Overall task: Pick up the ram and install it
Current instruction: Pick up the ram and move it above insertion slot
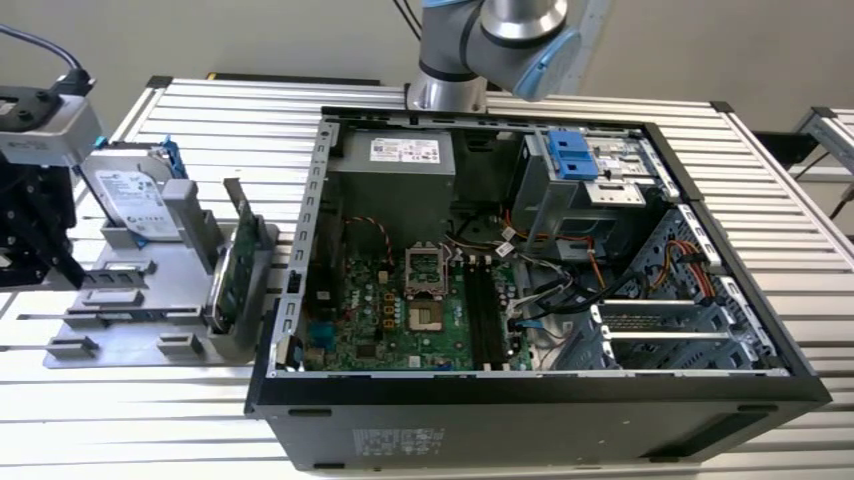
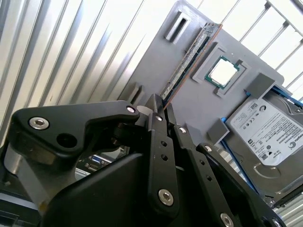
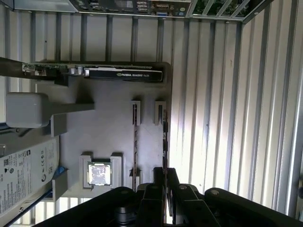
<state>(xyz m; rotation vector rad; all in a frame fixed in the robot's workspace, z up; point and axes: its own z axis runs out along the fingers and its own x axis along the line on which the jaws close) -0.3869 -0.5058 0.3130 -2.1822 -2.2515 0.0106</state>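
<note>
The ram [image 3: 164, 132] is a thin dark stick held in my gripper above the grey tray [image 3: 104, 127]. In the second wrist view the ram [image 2: 189, 61] runs above the tray straight to my fingertips. My gripper [image 3: 164, 172] [image 2: 162, 105] sits over the stick's near end, fingers drawn close together on either side of it. In the exterior view the gripper [image 1: 24, 270] hangs low at the tray's left end, left of the open computer case [image 1: 534, 400]. The dark memory slots [image 1: 483, 310] lie on the motherboard inside.
A second thin stick [image 3: 135, 142] stands parallel beside the ram. The tray also carries a processor chip [image 3: 99, 173], a silver hard drive [image 1: 134, 195] with blue rails, and a green expansion card [image 1: 230, 270] standing upright near the case. Slatted aluminium table all around.
</note>
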